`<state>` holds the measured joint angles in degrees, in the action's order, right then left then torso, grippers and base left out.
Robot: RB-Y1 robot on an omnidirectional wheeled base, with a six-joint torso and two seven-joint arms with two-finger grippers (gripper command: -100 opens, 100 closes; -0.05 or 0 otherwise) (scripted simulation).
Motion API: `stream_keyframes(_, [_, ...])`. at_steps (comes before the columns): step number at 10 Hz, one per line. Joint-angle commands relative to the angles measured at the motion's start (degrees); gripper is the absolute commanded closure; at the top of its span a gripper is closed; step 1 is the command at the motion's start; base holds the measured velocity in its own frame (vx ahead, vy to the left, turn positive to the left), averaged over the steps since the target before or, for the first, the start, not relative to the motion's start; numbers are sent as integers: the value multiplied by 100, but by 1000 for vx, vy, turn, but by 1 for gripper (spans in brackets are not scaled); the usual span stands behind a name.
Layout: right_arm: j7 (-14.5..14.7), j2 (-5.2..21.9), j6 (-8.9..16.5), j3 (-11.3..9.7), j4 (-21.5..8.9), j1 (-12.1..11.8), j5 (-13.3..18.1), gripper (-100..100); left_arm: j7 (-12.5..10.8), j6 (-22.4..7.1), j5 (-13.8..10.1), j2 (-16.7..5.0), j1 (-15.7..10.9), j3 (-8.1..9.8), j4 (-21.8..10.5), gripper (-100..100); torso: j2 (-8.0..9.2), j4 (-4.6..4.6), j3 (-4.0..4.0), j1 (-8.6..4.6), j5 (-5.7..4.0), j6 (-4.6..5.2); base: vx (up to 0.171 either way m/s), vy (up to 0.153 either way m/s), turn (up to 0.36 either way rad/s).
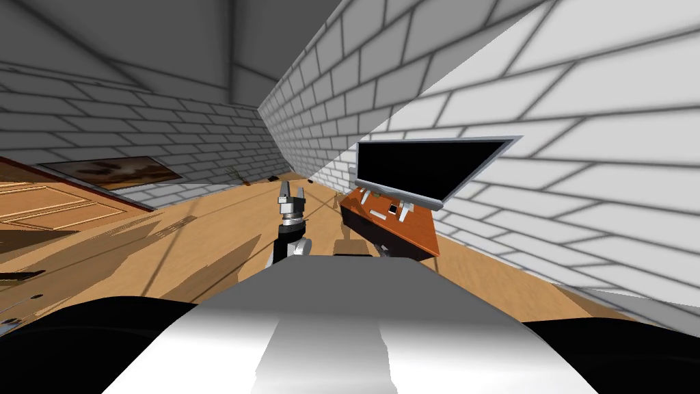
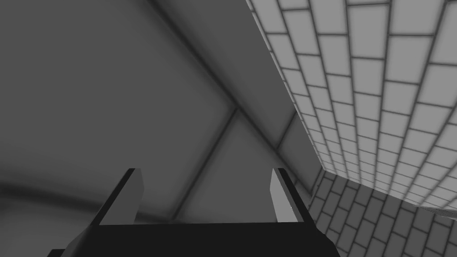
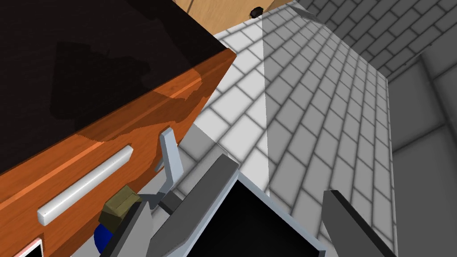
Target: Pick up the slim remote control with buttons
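Right gripper (image 3: 236,198): fingers spread wide, nothing between them. It is aimed over the lower frame of the TV (image 3: 254,227), close above the orange cabinet (image 3: 147,111).

Target, by my reading: the slim white bar (image 3: 85,185) lying flat on the cabinet top. No buttons are legible on it, so I'm going by shape alone.

Position: the bar lies outside my span, off past my light grey finger. An olive box (image 3: 118,206) sits just beside it, and the TV's grey foot (image 3: 169,156) stands near. Whether the box touches the bar, I cannot tell.

Axis: the long side runs about parallel to the cabinet edge where the orange top meets the dark face. It slants against the line between my fingers, neither along it nor square to it. I judge the move needs a sideways shift toward the bar and a wrist turn, so the fingers straddle its narrow width and stay clear of the box and foot.

Left gripper (image 1: 292,189): fingers apart, empty, raised over the floor well apart from the cabinet. The right arm is plainly the nearer.
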<state>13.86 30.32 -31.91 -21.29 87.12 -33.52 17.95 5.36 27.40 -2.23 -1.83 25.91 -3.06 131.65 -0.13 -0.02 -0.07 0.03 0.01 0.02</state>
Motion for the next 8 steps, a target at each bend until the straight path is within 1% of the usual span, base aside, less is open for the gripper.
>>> stream_keyframes(1, [29,-8,-16,-24,-166,8,24,-100,0,0,0,0,0,0,0,0,0,0,0,0,0,0,14,11,-5])
stream_keyframes(2, [106,132,-10,-156,-370,37,153,-100,0,0,0,0,0,0,0,0,5,1,3,-2,-1,2,36,30,218])
stream_keyframes(3, [106,132,-10,-156,-481,37,153,-100,0,0,0,0,-1,0,0,0,-1,0,0,2,0,-3,39,26,154])
stream_keyframes(4, [181,271,-4,-285,-692,69,283,-100,0,0,0,0,0,0,0,0,-2,-1,-1,1,0,1,59,41,238])
stream_keyframes(5, [181,271,-4,-285,-880,69,283,-100,0,0,0,0,0,0,0,0,-9,-1,-4,6,1,-2,54,27,122])
stream_keyframes(6, [255,409,0,-412,-1141,103,413,-100,0,0,0,0,1,0,0,0,-8,-2,-5,2,1,2,78,35,291])
stream_keyframes(7, [255,409,0,-412,-1292,103,413,-100,0,0,0,0,0,0,0,0,-16,-3,-8,2,1,-3,61,23,117])
stream_keyframes(8, [326,548,4,-536,-1457,138,543,-100,0,0,0,0,1,0,0,0,-10,-3,-6,3,1,4,71,38,223])
